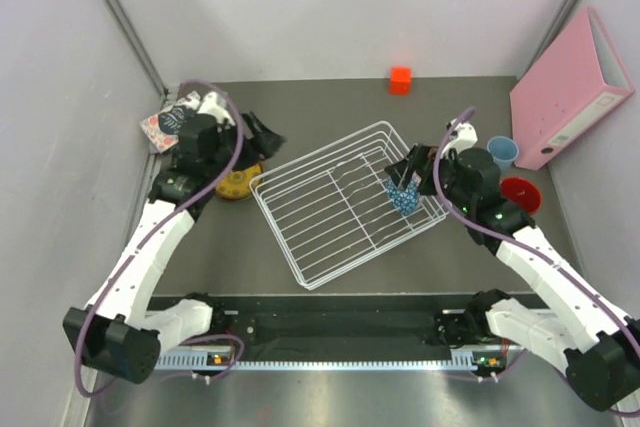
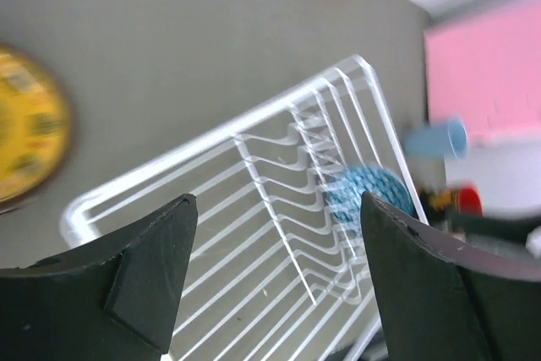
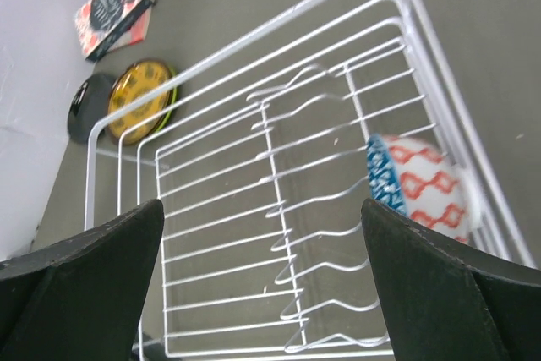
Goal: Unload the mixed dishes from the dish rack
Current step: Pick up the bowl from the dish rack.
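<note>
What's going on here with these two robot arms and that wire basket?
The white dish rack is being emptied. Only a blue patterned bowl is left in it, and the right claw hangs open near it. The left claw is open and empty, near a yellow plate lying on the table. A light blue cup sits outside on the right.

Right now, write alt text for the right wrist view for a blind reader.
A white wire dish rack fills the view, holding one patterned bowl on its side. The right gripper hangs open above it. A yellow plate lies beyond.
</note>
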Available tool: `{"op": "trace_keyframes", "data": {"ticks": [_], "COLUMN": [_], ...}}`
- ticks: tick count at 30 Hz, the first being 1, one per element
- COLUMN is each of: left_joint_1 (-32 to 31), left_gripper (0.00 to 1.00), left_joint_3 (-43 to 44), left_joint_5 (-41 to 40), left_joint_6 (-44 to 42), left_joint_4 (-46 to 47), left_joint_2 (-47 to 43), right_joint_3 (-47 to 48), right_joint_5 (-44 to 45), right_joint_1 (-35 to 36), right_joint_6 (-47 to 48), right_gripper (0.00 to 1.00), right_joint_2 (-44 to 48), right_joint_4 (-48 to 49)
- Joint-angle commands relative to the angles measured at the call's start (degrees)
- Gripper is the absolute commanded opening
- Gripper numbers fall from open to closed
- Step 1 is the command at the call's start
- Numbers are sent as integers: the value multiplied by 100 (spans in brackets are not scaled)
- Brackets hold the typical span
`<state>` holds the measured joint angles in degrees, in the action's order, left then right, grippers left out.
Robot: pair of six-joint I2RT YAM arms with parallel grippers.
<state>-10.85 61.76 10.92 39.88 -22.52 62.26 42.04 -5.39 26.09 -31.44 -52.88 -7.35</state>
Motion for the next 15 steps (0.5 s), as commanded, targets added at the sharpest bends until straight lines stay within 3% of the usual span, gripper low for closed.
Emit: {"op": "trace_keyframes", "data": {"ticks": [1,7,15], "left_joint_1": [-1074,-2401,-2870], "left_gripper": [83,89,99], "left_joint_3": [372,390,48], "left_joint_5": [-687,-1370,-1786], "left_joint_6": [-551,-990,-667], "left_joint_4": [354,459,696], "left_joint_2": [251,682,683], "right_joint_3": [647,1007,1236], "right_joint_5": [924,2655,4430], "right_joint_1": [28,177,1073], "right_joint_6": [445,832,1202], "right_gripper": [99,97,95], "right_joint_2": [86,-230,-872], "right_joint_4": [-678,-1865,-2472]}}
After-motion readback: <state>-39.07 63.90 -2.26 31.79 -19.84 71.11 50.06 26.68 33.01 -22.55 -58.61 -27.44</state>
